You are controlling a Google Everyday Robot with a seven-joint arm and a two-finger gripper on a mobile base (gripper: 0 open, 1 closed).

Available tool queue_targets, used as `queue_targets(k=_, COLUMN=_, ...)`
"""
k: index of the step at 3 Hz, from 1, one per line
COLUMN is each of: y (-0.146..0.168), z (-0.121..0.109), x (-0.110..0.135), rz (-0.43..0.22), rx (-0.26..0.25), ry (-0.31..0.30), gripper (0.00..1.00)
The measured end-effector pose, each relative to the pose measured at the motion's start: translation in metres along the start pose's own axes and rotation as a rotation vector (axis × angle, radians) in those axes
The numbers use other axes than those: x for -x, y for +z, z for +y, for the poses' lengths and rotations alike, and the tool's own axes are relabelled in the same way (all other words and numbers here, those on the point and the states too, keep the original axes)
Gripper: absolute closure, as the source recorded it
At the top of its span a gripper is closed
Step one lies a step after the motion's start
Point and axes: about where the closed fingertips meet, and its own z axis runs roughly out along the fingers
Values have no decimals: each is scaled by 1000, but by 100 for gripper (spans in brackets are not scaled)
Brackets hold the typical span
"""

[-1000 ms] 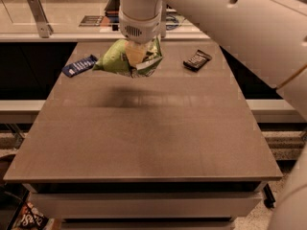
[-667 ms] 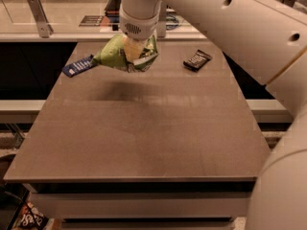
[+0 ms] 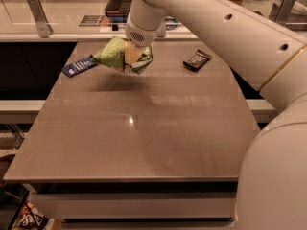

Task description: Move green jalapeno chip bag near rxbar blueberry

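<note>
Camera view, transport phase. The gripper point(image 3: 135, 56) hangs under the white wrist of the arm point(image 3: 216, 23), closed on the upper part of the green jalapeno chip bag point(image 3: 112, 56) and holding it clear of the table point(image 3: 144, 143). A soft shadow point(image 3: 115, 83) lies on the surface just below the gripper, which shows that the bag is in the air.

Compared with a second ago, gripper and bag have drifted a little to camera-left, and come down a little. The rxbar blueberry point(image 3: 78, 66) lies flat to the camera-left of the gripper and has not moved. The pointed left corner of the bag now reaches to just beside the bar's near end as seen from here, though the bag is above it and not touching. Judged from this, the carry is nearly done. What is left is a short lowering and release beside the bar.

Materials:
- Bag: crumpled glossy film, puffed and irregular, likely to settle and spread when let go.
- Rxbar blueberry: a thin, flat blue rectangle with white print, light enough to be pushed aside by the bag.
- Black bar wrapper point(image 3: 197, 60): a flat rectangle well to the camera-right of the gripper.
- Table: a smooth brown slab with faint glare.
</note>
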Motion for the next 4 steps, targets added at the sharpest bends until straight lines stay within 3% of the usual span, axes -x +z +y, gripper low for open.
queue_targets(k=1, y=24, z=-1, x=8, rz=-74, rx=17, ry=-4, gripper=100)
queue_targets(k=3, y=67, z=15, x=41, rz=-155, rx=73, ry=-66, gripper=100)
queue_targets(k=4, y=69, z=16, x=40, rz=-152, rx=76, ry=-66, gripper=83)
